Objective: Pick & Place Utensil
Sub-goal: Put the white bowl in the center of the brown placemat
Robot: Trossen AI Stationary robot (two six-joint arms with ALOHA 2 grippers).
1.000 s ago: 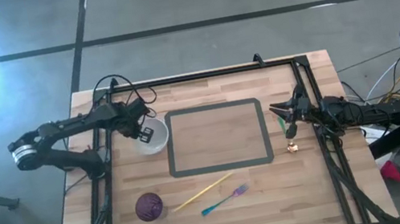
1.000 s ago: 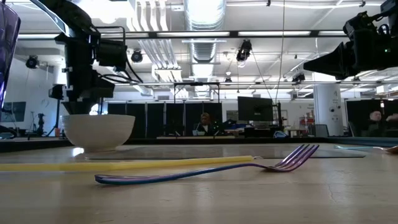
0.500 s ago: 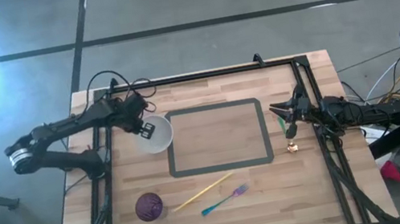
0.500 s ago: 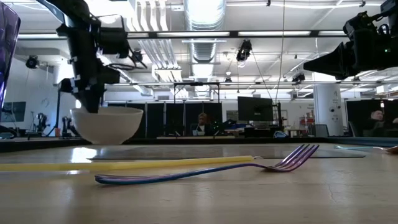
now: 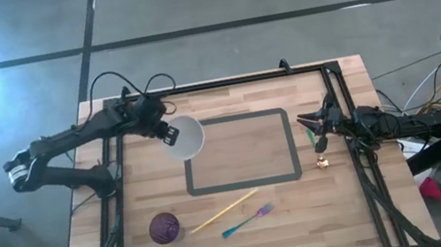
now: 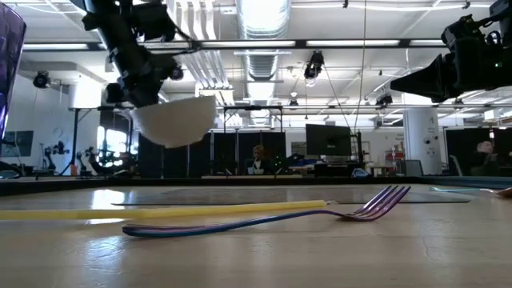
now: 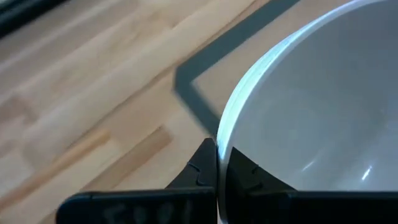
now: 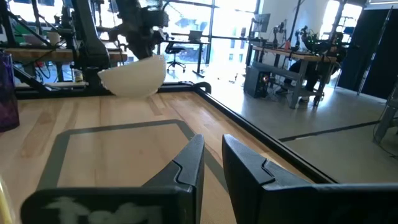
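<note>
Left gripper: the left gripper (image 5: 168,135) was clenched on the rim of the round white plastic bowl (image 5: 186,137), one finger inside and one outside, as the left wrist view showed (image 7: 217,165)
Bowl: it hung clear of the wooden table (image 5: 341,202), tilted, above the far left corner of the grey taped rectangle (image 5: 234,118); in the low view it floated well above the tabletop (image 6: 174,120)
Right gripper: the right gripper (image 5: 316,131) waited near the right edge of the rectangle, its fingers (image 8: 190,163) nearly together with a narrow gap between them and nothing in it
Utensil: the iridescent blue-to-purple metal fork (image 5: 247,220) lay flat on the table near the front edge, just beside the long yellow chopstick (image 5: 224,212), both untouched; the low view showed its tines angled up off the wood (image 6: 376,202)
Other things: a dark purple cup (image 5: 164,227) stood left of the fork, and a small tan object (image 5: 323,160) lay below the right gripper
Progress: judging by this, only the container was in hand, probably bound for the rectangle; setting it down, then picking the fork and placing it, all remained to do
</note>
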